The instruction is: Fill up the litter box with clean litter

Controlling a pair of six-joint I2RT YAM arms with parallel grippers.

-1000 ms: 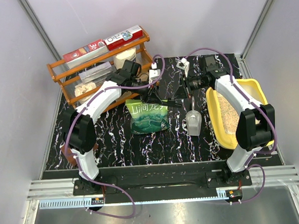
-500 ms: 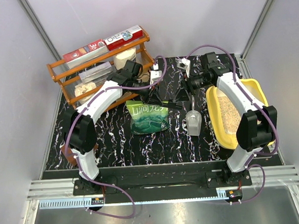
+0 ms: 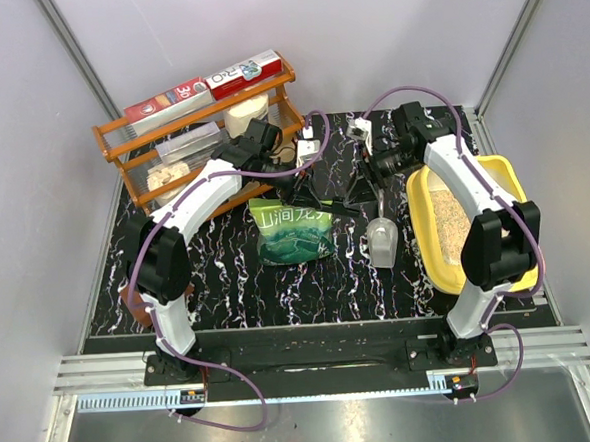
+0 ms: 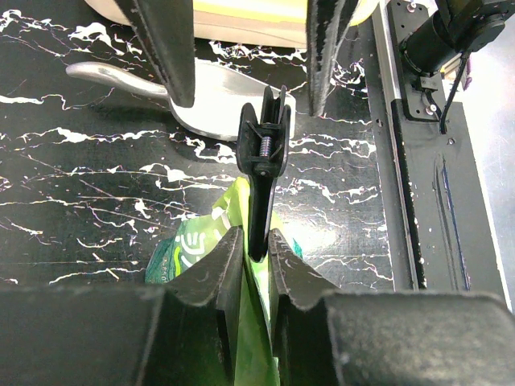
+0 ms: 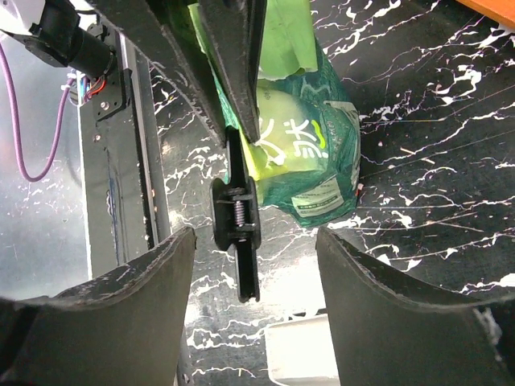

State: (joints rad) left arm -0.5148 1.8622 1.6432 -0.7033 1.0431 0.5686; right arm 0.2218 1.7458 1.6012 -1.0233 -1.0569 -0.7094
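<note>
Opening wide within the last second, the right gripper now has its jaws well apart on either side of the black clip at the middle of its wrist view. It was closed just before, and has opened to take the clip's free end. The left gripper, low in its own view, is clamped on the clip's other end, right over the top of the green pouch at the centre of the overhead view. For the task this reads as the pouch-opening step partway through: the clip is held by one arm alone, and no pouring has begun. The litter box lies at the right of the overhead view, with pale litter already in it and a grey scoop just left of it on the table.

Whether the clip still bites the pouch's mouth is hard to say — the left fingers cover that spot, though it seems to. The right arm crosses the box and hides much of it, so the fill level cannot be judged.
</note>
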